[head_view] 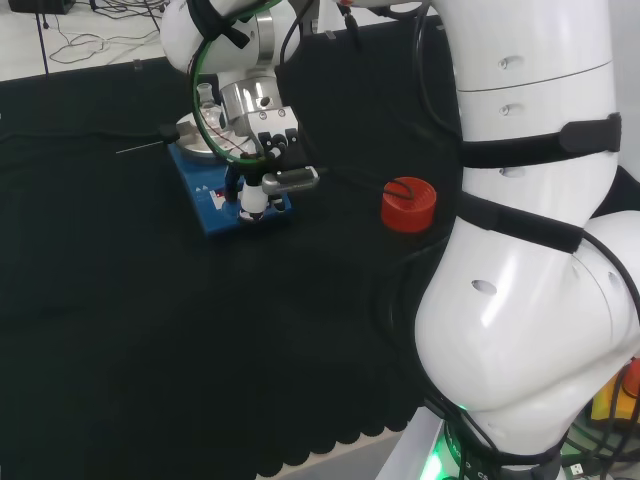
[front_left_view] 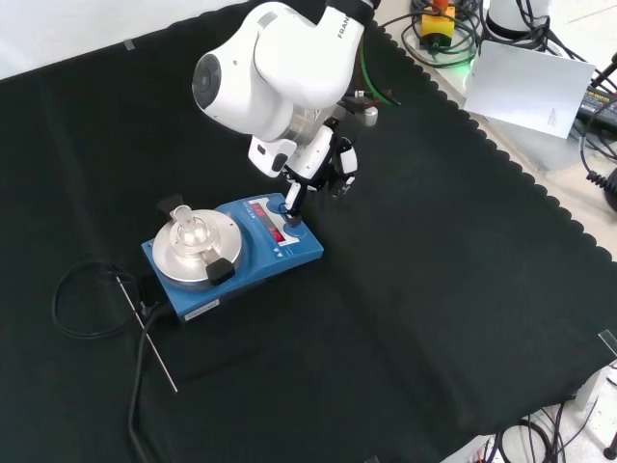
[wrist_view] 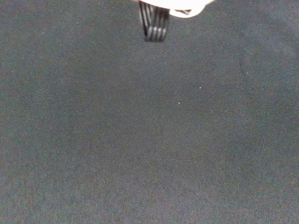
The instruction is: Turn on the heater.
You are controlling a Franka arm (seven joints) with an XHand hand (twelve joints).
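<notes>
The step in hand seems to be the press itself: the hand (front_left_view: 323,166) hangs over the front panel of the blue heater (front_left_view: 231,253), and in the front view 1 dark finger (front_left_view: 292,200) reaches straight down to the panel, close to the red display strip (front_left_view: 271,222) and a round control. The other fingers look gathered near the palm and hold nothing, but I cannot tell from these pictures if the fingertip really touches the control or stops just above it. The heater stands on the black cloth (front_left_view: 434,318); in the front view it is left of the middle, and in the head view (head_view: 232,195) it lies under the wrist, partly covered by it. On its round metal plate (front_left_view: 196,253) stands a small clear glass flask (front_left_view: 185,229), and a black cable (front_left_view: 82,299) goes from the heater's side and curls on the cloth beside a thin rod (front_left_view: 147,333). In my judgement the next move calls for a short, straight push down on the control, without sliding sideways, so that the heater and the flask do not shift. In the head view a red ribbed ring (head_view: 408,203) lies well apart from the heater. Beyond the cloth's scalloped edge there is a pale floor with cables and a white board (front_left_view: 525,85).
</notes>
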